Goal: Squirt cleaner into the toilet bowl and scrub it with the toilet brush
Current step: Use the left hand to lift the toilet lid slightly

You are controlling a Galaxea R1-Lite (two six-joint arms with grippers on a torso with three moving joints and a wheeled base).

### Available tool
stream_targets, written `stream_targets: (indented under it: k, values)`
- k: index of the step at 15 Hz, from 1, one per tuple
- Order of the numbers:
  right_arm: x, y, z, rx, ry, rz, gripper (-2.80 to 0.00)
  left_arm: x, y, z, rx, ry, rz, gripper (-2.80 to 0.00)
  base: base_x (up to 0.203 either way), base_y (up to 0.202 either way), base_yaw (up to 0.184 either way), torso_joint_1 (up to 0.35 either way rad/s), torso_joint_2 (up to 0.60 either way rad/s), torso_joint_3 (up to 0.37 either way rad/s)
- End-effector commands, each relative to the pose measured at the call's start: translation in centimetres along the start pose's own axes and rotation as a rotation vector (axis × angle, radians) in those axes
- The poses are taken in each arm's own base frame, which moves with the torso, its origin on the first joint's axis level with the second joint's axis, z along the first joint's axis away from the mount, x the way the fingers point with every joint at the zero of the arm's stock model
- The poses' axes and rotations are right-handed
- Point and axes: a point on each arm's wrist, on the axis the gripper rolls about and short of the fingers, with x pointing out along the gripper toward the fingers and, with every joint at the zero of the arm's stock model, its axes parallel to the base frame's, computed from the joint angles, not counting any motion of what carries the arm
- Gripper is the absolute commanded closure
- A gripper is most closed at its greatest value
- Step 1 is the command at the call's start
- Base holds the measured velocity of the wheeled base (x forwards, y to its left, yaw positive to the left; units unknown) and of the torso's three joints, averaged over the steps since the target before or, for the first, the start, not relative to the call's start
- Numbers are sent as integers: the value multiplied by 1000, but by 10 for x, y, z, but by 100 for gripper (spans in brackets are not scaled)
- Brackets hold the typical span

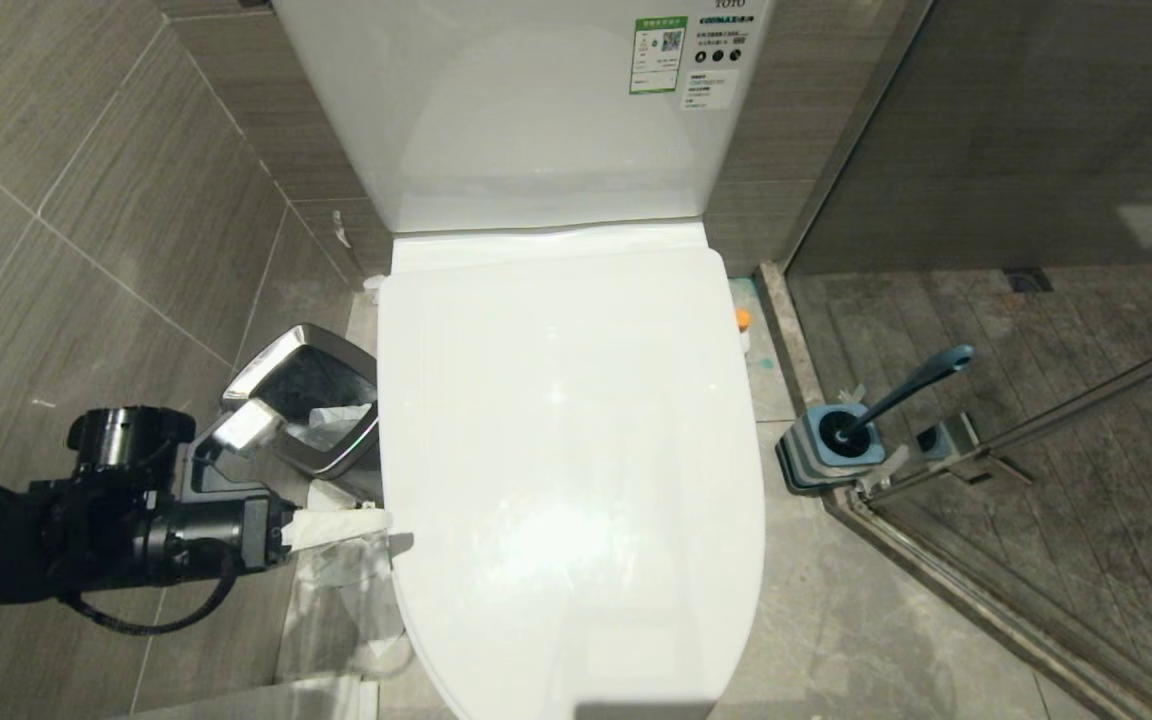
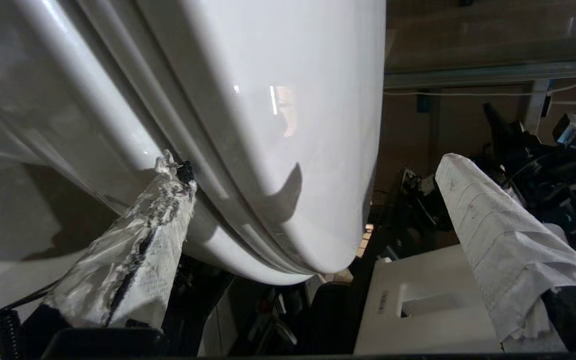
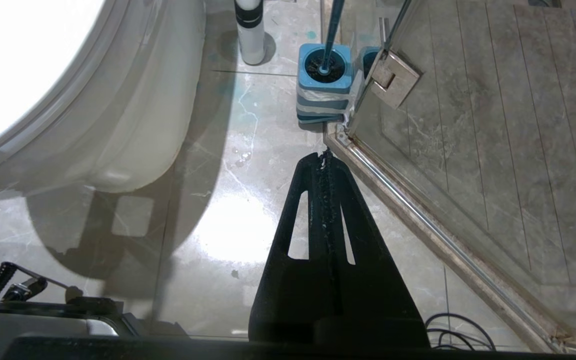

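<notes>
The toilet's white lid (image 1: 576,400) is down, so the inside of the toilet bowl is hidden; only the bowl's outer wall (image 2: 118,165) (image 3: 133,125) shows. My left gripper (image 1: 383,524) (image 2: 313,165) is open at the lid's left edge. Its white-wrapped fingers straddle that edge, one fingertip (image 2: 175,170) at the seam under the lid and the other (image 2: 455,165) out above it. The toilet brush (image 1: 911,390) (image 3: 335,25) stands in its blue-grey stand (image 1: 826,450) (image 3: 324,85), right of the toilet. My right gripper (image 3: 324,157) hangs shut and empty over the floor near the stand. Blue-green drops of what looks like cleaner show on the floor right of the toilet.
A chrome-rimmed waste bin (image 1: 306,400) sits close to the toilet's left side, just behind my left arm. A glass shower door and its metal sill (image 1: 936,540) (image 3: 418,210) run diagonally on the right. A white bottle (image 3: 250,30) stands on the floor beside the toilet.
</notes>
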Motion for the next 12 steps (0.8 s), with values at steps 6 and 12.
stream_targets:
  k: [6,12]
  values:
    - [0,0,0,0,0,1,0,11,6,-1,-7,25,-16,-280,0,0,0,0,0,0]
    - [0,0,0,0,0,1,0,41,-7,-2,44,87,-89,-280,0,0,0,0,0,0]
